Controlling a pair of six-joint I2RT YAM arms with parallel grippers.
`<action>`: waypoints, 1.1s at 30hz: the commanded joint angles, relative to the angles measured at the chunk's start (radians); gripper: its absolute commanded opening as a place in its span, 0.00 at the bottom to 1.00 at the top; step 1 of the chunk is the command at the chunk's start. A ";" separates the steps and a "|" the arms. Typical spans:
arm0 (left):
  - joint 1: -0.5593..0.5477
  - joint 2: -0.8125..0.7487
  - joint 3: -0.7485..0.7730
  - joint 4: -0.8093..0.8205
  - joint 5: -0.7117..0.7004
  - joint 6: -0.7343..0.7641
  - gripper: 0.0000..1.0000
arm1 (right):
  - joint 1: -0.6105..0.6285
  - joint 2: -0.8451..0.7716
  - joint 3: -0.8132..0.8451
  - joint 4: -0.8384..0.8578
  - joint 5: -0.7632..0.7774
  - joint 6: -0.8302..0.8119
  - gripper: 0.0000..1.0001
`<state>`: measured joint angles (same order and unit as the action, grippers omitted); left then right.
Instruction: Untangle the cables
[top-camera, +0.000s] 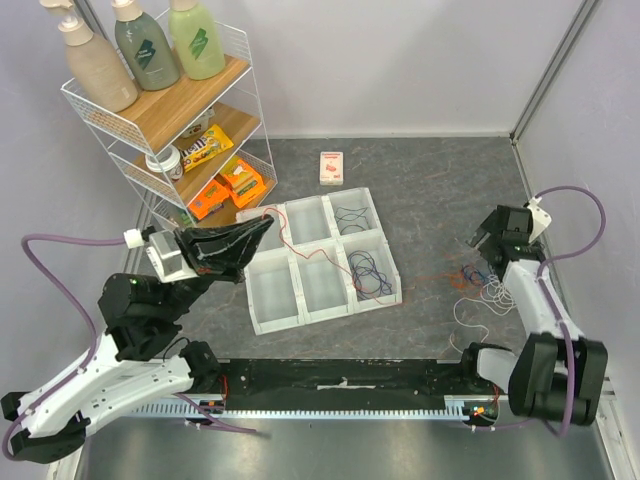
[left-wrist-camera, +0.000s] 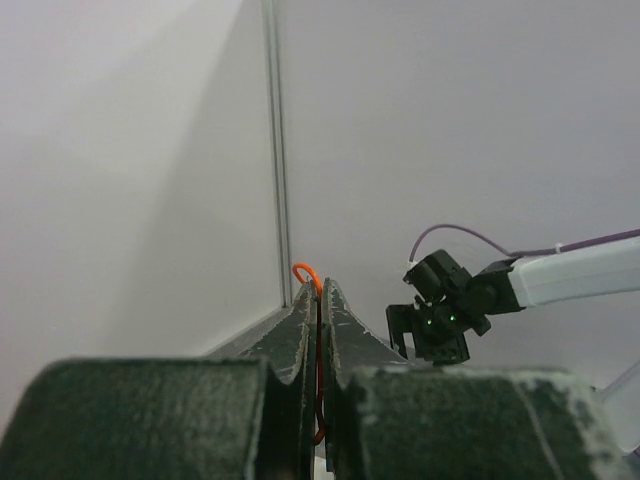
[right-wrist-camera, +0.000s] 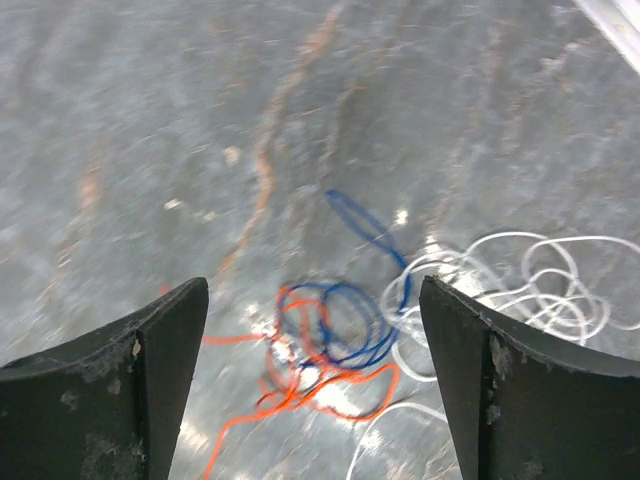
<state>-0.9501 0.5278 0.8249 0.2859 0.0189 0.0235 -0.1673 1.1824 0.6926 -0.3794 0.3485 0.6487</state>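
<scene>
The left pincer (top-camera: 264, 224) is up in the air at the far left corner of the white tray (top-camera: 272, 300); its two jaws are pressed tight together on a thin orange-red cable (top-camera: 290, 243); in the left wrist view a little loop of it pokes out above the closed tips; from the pincer this cable runs down across the middle of the tray. Inside the tray a dark cable (top-camera: 350, 216) lies in the far right box; a blue-purple cable (top-camera: 370, 275) lies in the near right box. The right pincer (top-camera: 479, 243) is well to the right of the tray, over the grey desk (top-camera: 420, 180); its jaws stand wide apart and hold nothing. Below it, right of the tray, a small heap of cables lies on the desk; a blue cable (right-wrist-camera: 350, 330) sits in loops; an orange cable (right-wrist-camera: 330, 392) is tangled with it; a white cable (right-wrist-camera: 540, 270) curls just beside them and crosses the blue one. A wire shelf (top-camera: 100, 110) with bottles stands to the far left of the tray; a small box (top-camera: 331, 167) lies just beyond the tray.
</scene>
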 joint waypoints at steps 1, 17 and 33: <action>0.005 0.038 0.011 0.021 0.041 -0.014 0.02 | 0.043 -0.115 0.010 -0.085 -0.178 -0.029 0.92; 0.002 0.061 0.008 0.021 0.062 -0.039 0.02 | 0.063 -0.161 -0.272 0.077 -0.609 0.414 0.73; 0.002 0.057 0.011 0.019 0.095 -0.062 0.02 | 0.061 0.126 -0.303 0.450 -0.612 0.508 0.01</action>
<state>-0.9501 0.5842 0.8249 0.2790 0.1013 -0.0078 -0.1066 1.2583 0.3664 -0.0196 -0.2562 1.1900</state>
